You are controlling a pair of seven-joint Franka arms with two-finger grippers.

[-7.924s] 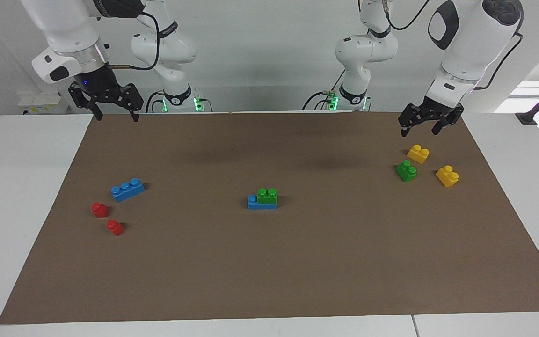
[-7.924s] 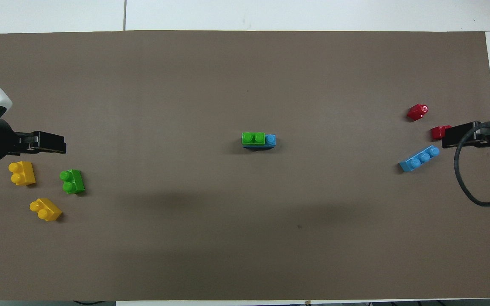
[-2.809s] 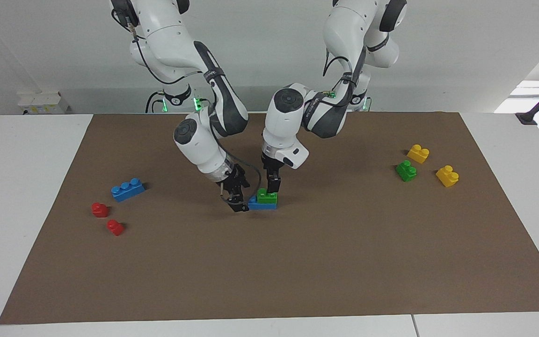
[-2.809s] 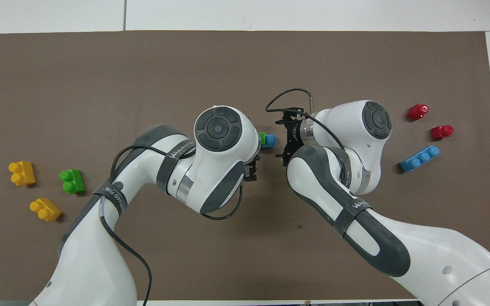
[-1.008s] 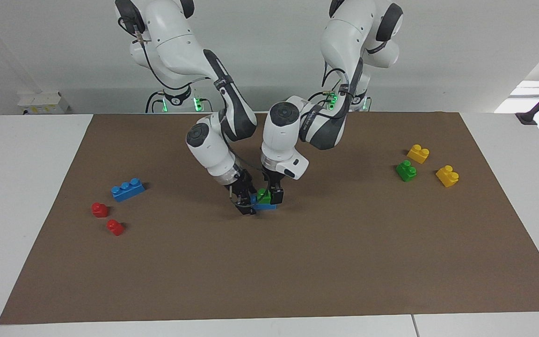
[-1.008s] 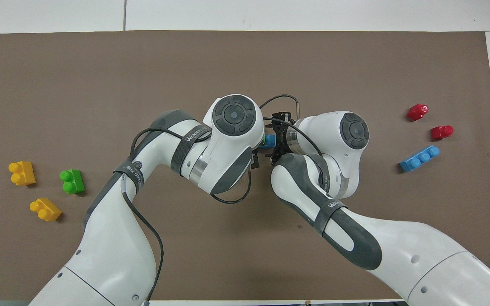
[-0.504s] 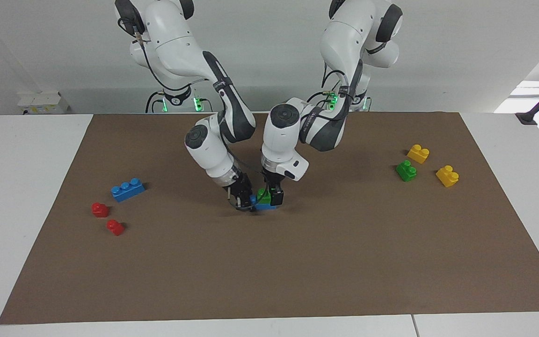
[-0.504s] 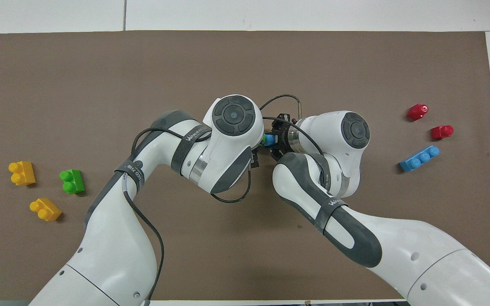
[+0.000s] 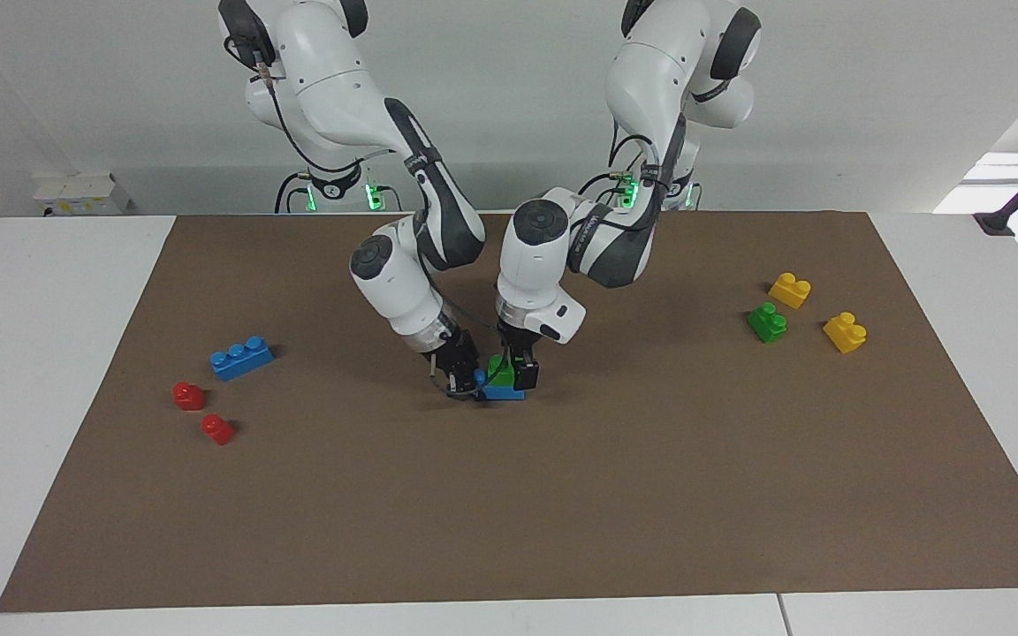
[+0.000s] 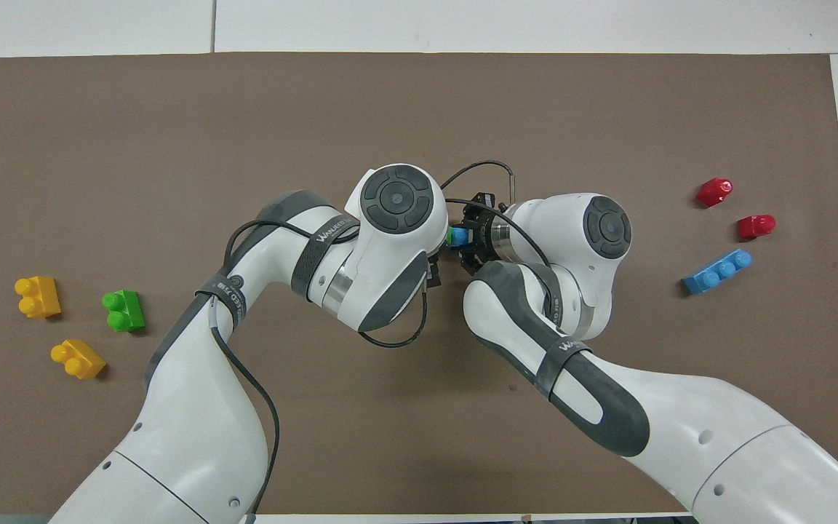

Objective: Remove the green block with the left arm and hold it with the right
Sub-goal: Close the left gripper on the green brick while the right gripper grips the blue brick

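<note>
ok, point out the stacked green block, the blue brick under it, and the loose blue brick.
green block (image 9: 497, 366), facing view, visible front face.
blue brick under it (image 9: 500, 392), facing view, front face.
loose blue brick (image 9: 241, 357), facing view, middle stud.

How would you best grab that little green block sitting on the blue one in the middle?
Probably from straight above, pinching the green block by its two flat long sides, below the studs. It sits upright on the blue block, so only its sides and top are free. The left gripper already comes at it that way, while the right gripper is shut on the blue block's end.
</note>
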